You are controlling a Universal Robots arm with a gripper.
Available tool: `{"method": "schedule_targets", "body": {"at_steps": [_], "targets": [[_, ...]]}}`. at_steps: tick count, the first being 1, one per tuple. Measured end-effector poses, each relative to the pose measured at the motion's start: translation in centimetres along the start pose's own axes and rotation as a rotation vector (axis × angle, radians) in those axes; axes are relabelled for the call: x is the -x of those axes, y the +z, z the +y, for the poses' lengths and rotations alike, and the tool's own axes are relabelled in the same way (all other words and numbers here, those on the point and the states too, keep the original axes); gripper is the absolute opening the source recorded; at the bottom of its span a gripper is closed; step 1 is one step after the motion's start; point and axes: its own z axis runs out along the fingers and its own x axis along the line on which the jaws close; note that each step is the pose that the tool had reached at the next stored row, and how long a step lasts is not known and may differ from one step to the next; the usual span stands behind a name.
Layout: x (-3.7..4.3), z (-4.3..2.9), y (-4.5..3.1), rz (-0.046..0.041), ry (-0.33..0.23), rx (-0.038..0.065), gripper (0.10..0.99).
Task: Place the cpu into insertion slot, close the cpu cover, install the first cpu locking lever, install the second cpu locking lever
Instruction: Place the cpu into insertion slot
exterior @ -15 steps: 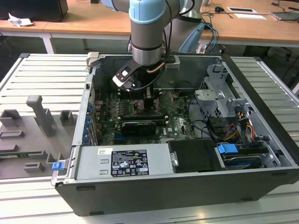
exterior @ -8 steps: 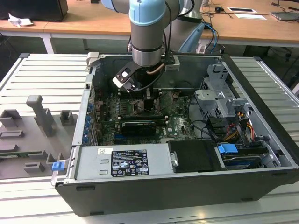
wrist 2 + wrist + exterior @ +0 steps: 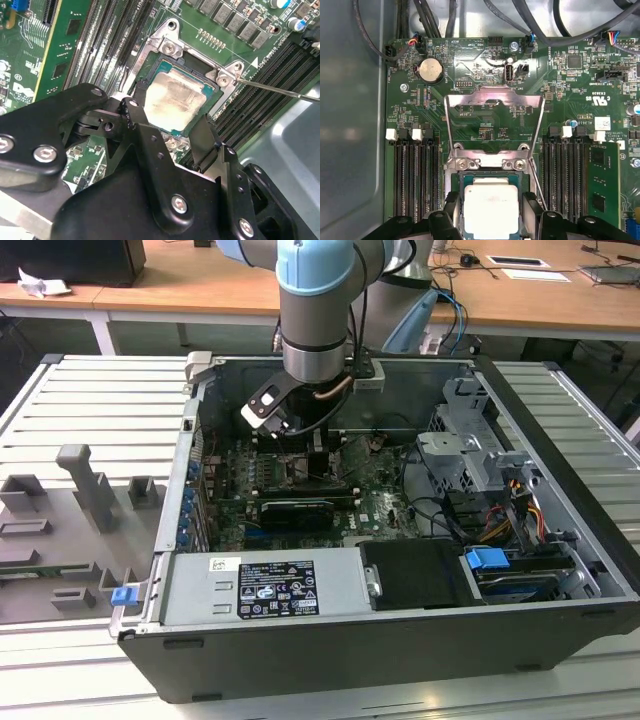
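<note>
1. The arm (image 3: 315,310) reached down from above into the open computer case (image 3: 400,640), which lay on the ribbed grey bench (image 3: 100,400).
2. The gripper (image 3: 491,200) sat low over the green circuit board (image 3: 570,100), straddling the cpu (image 3: 491,215). It stood open and was not clamping the chip.
3. The cpu lay flat inside the insertion slot (image 3: 187,61), metal top up, its edges square with the slot's rim.
4. The cpu cover (image 3: 492,95) stood open, tilted up off the slot on its hinge. The circuit board showed through its central window.
5. A thin locking lever (image 3: 280,90) ran slantwise away from one corner of the insertion slot, clear of the cpu cover.
6. Long black memory slots (image 3: 415,175) flanked the insertion slot on both sides.
7. At the exterior view's left, grey fixture blocks (image 3: 90,490) stood on the bench, well apart from the gripper.
</note>
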Motion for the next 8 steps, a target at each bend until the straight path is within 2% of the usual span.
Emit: {"method": "schedule_targets", "body": {"at_steps": [2,5,7,8], "targets": [[-0.01,0.03,-0.34,-0.0004,0.0,0.0,0.596],[0.05,0.02,-0.4,-0.0012,0.0,0.0,0.404],[0.05,0.03,-0.49,-0.0013,0.0,0.0,0.165],[0.05,0.03,-0.52,-0.0014,0.0,0.0,0.106]]}}
